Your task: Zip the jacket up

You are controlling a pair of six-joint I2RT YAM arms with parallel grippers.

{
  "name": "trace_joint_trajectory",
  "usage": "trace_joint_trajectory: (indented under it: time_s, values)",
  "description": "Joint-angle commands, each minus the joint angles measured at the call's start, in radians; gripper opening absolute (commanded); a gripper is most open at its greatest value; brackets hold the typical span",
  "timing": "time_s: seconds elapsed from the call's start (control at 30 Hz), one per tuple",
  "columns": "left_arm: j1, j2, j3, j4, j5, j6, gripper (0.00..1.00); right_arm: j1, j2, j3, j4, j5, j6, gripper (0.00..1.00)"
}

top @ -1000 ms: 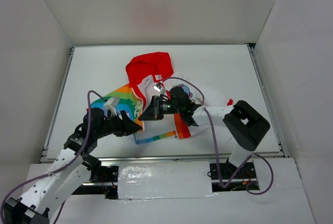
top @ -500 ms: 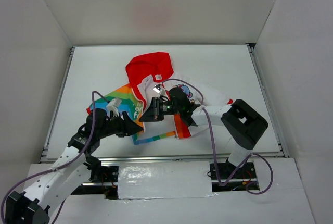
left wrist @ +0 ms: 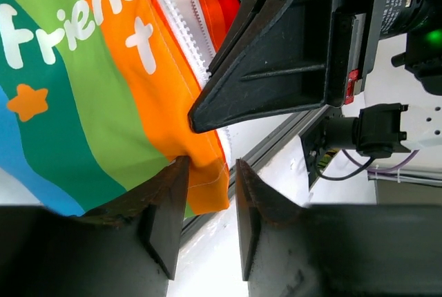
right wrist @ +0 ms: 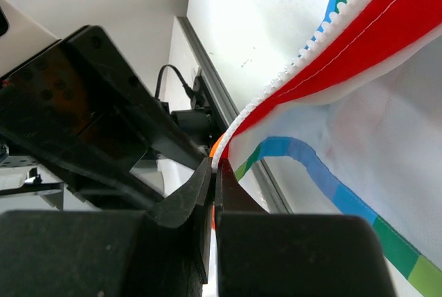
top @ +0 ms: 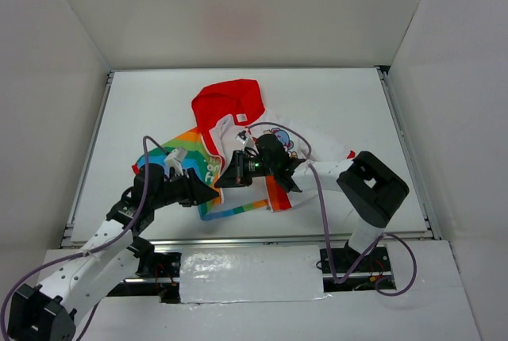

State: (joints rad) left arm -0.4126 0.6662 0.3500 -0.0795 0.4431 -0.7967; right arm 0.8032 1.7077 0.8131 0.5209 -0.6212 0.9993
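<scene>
The jacket (top: 238, 131) lies mid-table, red hood (top: 230, 101) at the back, rainbow panel (top: 189, 160) to the left, cartoon-print panel (top: 305, 144) to the right. My right gripper (top: 225, 177) reaches left across the front opening. In the right wrist view it (right wrist: 215, 166) is shut on the jacket's white-toothed zipper edge (right wrist: 324, 31) with red trim. My left gripper (top: 209, 193) sits at the rainbow panel's lower corner. In the left wrist view it (left wrist: 207, 173) is open; the orange hem corner (left wrist: 207, 179) hangs between its fingertips, touching the left finger (left wrist: 166, 204). The right gripper's black body (left wrist: 290, 48) is just above.
A metal rail (top: 262, 240) runs along the table's near edge, close under both grippers. White walls enclose the table on the left, back and right. A purple cable (top: 321, 198) loops from the right arm over the jacket's right side.
My left arm has shifted only slightly, keeping its jaws at the rainbow hem corner. The right gripper has stayed nearly still, still holding the zipper edge.
</scene>
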Motion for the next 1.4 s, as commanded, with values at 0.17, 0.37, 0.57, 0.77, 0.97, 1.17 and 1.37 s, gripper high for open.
trace_joint_trajectory:
  time_s: [0.17,0.37,0.57,0.77,0.97,1.17,1.37]
  values:
    - [-0.011,0.021,-0.002,0.052,0.016,-0.004,0.60,0.010,-0.002,0.058,-0.051,0.046,-0.024,0.00]
    - [-0.015,0.032,-0.016,0.043,0.002,0.004,0.60,0.010,0.009,0.081,-0.058,0.044,-0.013,0.00]
    - [-0.022,0.046,-0.029,0.106,0.019,-0.015,0.52,0.011,0.017,0.089,-0.061,0.043,-0.013,0.00]
    - [-0.023,0.047,-0.009,0.103,0.006,-0.010,0.45,0.011,0.024,0.084,-0.058,0.038,-0.011,0.00]
    - [-0.023,0.053,-0.019,0.119,0.006,-0.013,0.43,0.016,0.036,0.090,-0.058,0.031,-0.016,0.00]
    - [-0.023,0.056,-0.020,0.118,-0.001,-0.015,0.38,0.019,0.044,0.097,-0.070,0.028,-0.022,0.00]
    - [-0.025,0.072,-0.017,0.121,-0.001,-0.015,0.46,0.019,0.038,0.107,-0.091,0.025,-0.043,0.00]
